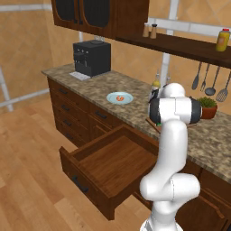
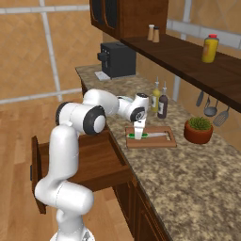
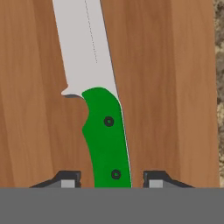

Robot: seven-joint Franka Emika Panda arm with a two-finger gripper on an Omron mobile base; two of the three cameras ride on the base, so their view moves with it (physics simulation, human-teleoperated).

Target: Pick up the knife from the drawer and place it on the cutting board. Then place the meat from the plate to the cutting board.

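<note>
Lying flat: knife (image 3: 103, 109) on cutting board (image 2: 151, 137), near counter (image 2: 197, 179) front edge.
Gripper (image 3: 109, 180): fingers spread beside green handle, not pinching.

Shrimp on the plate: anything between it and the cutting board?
Nothing visible. The shrimp sits on the blue plate, with bare counter running toward the cutting board. The knife already lies on the board, with the tool straddling its handle, and the rest of the board is free.

Knife (image 3: 98, 100) flat on cutting board (image 3: 175, 87); meat (image 1: 120, 97) on plate (image 1: 111, 98); drawer (image 1: 108, 167) open.
</note>
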